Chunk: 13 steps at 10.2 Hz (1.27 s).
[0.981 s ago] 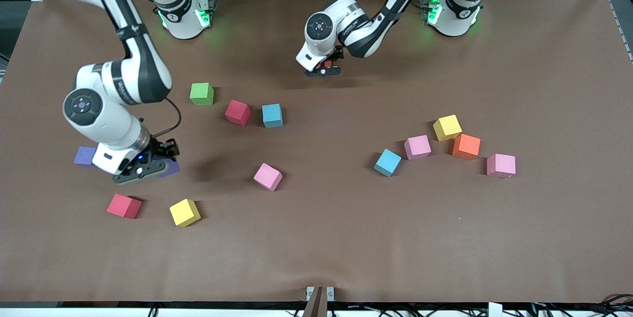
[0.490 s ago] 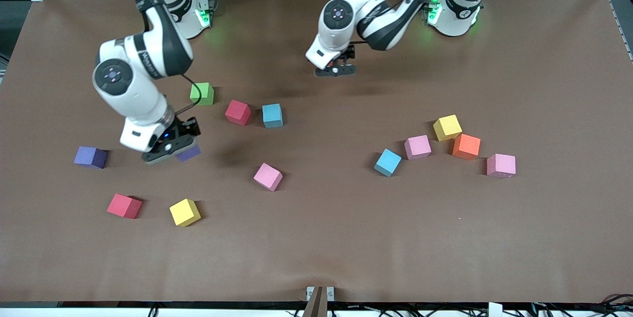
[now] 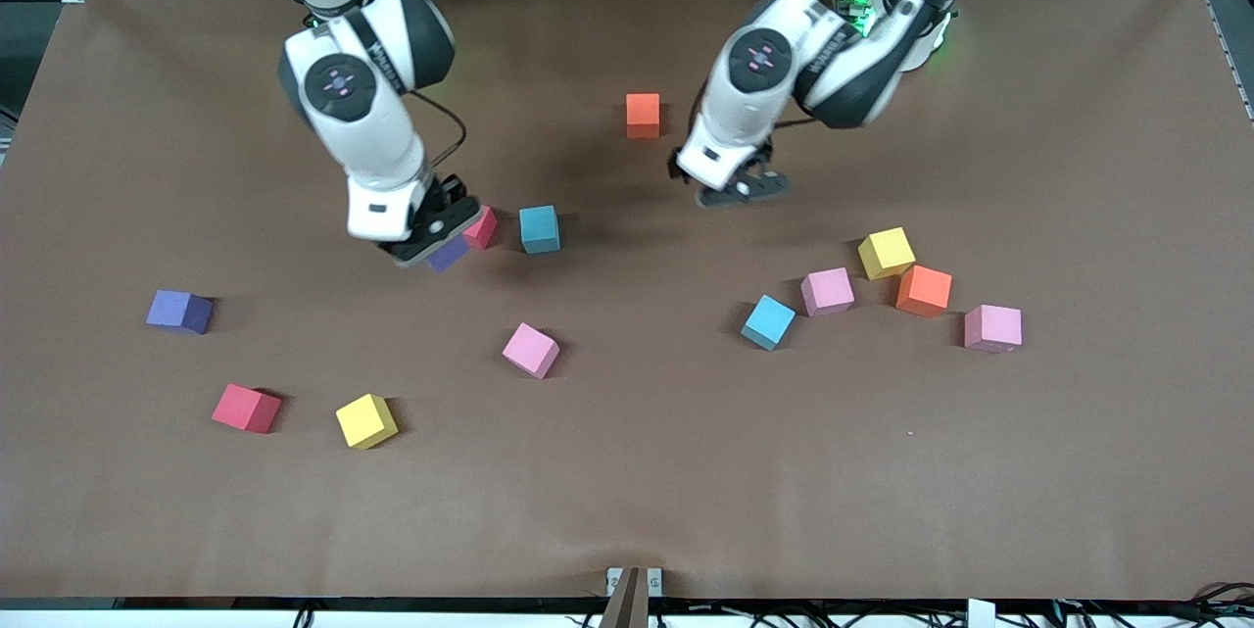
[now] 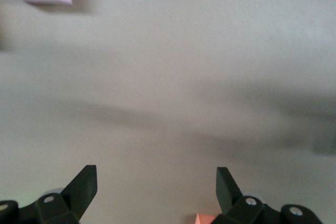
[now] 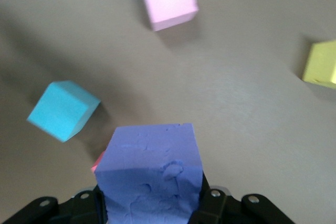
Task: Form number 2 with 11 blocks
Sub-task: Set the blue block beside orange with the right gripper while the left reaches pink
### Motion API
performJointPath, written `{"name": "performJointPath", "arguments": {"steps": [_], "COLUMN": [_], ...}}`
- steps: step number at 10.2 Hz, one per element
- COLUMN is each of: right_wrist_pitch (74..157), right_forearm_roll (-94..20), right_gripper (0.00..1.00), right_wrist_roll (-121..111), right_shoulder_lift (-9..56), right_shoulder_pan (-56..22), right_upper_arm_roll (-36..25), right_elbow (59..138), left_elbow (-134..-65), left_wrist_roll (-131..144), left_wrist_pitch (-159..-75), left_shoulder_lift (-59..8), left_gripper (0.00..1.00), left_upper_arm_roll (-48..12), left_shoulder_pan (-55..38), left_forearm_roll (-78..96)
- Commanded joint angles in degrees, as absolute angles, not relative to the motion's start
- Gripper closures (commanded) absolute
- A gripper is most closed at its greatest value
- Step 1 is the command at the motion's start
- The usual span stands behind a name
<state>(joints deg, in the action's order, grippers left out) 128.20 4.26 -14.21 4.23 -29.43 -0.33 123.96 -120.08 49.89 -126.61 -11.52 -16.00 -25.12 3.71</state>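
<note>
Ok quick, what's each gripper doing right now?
Left gripper: open, empty, over bare table.
Right gripper: shut on a purple block, in the air.

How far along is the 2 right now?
Barely started. One orange cube sits alone toward the robots' bases, set down; the open left claw hangs over bare table beside it. In hand: the right claw carries a purple cube above the table beside the blue cube. Left: the other cubes lie scattered, no row of the digit formed.
</note>
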Motion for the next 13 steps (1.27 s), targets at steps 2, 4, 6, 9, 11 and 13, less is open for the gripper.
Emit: {"name": "performJointPath", "arguments": {"steps": [2, 4, 6, 9, 11, 13], "right_wrist_pitch": [126.83, 126.83, 126.91, 127.53, 127.7, 128.84], "right_forearm_roll": [4.22, 4.22, 4.22, 4.22, 4.22, 4.04], "right_gripper": [0.57, 0.57, 0.57, 0.57, 0.57, 0.57], "right_wrist_roll": [-20.21, -20.39, -21.27, -21.27, -21.27, -21.18], "right_shoulder_lift": [0.35, 1.23, 3.24, 7.11, 9.57, 11.68], "right_shoulder_pan": [-36.36, -40.76, -45.33, -50.43, -53.6, -56.67], "right_upper_arm_roll": [-0.88, -0.88, -0.88, -0.88, -0.88, -0.7], "right_elbow": [127.53, 127.88, 127.88, 127.88, 127.88, 127.79], "left_elbow": [-119.27, -119.09, -117.79, -115.58, -115.49, -114.26], "left_wrist_roll": [43.25, 36.68, 29.49, 25.67, 23.74, 21.71], "left_wrist_pitch": [-124.99, -124.72, -124.72, -124.72, -124.72, -124.63], "left_shoulder_lift": [-10.99, -11.6, -13.78, -17.31, -18.45, -20.12], "left_gripper": [0.0, 0.0, 0.0, 0.0, 0.0, 0.0], "left_upper_arm_roll": [-11.79, -8.37, -5.11, -2.64, -2.02, -0.36], "left_shoulder_pan": [-21.1, -20.92, -21.0, -21.8, -21.97, -22.15], "left_forearm_roll": [1.32, 1.23, 0.1, 0.0, -0.78, -3.07]}}
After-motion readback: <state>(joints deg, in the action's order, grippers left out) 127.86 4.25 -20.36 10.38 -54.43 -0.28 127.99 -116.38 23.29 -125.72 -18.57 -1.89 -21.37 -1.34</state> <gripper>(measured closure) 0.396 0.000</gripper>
